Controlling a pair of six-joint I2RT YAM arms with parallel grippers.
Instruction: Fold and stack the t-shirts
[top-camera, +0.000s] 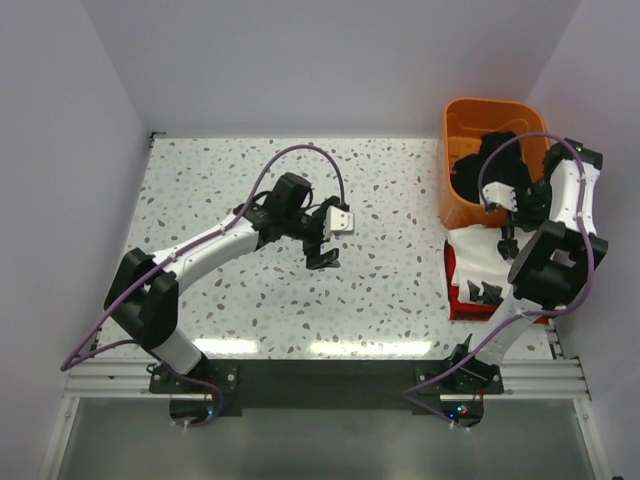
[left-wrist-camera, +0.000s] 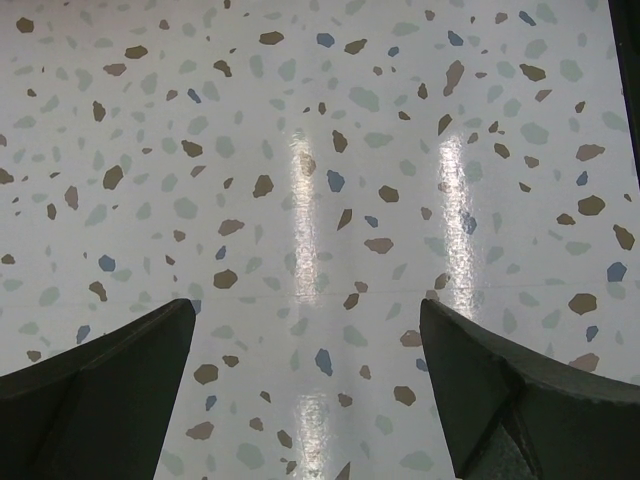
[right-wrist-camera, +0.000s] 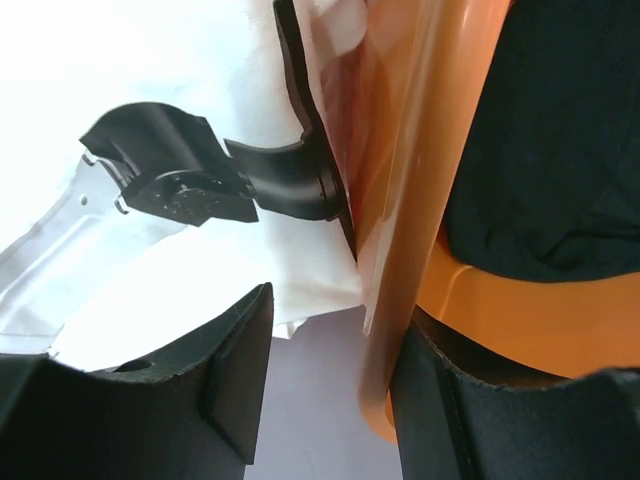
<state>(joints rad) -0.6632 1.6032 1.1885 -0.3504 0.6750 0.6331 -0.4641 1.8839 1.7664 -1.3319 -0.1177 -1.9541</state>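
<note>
The black t-shirt (top-camera: 488, 165) lies bunched in the orange tub (top-camera: 470, 115). The white t-shirt (top-camera: 476, 252) lies folded on the red t-shirt (top-camera: 453, 288) at the right table edge, just in front of the tub. My right gripper (top-camera: 507, 236) is open and empty at the tub's near wall. In the right wrist view the gripper (right-wrist-camera: 335, 320) has the orange wall (right-wrist-camera: 400, 200) just inside its right finger, the white shirt (right-wrist-camera: 150, 60) to the left and the black shirt (right-wrist-camera: 540, 130) to the right. My left gripper (top-camera: 322, 248) is open and empty over bare table (left-wrist-camera: 307, 310).
The speckled table (top-camera: 250, 180) ends at white walls at the back and sides. The tub stands in the back right corner. The right arm's own links (top-camera: 550, 265) hang over the shirt pile. A metal rail (top-camera: 330, 375) runs along the near edge.
</note>
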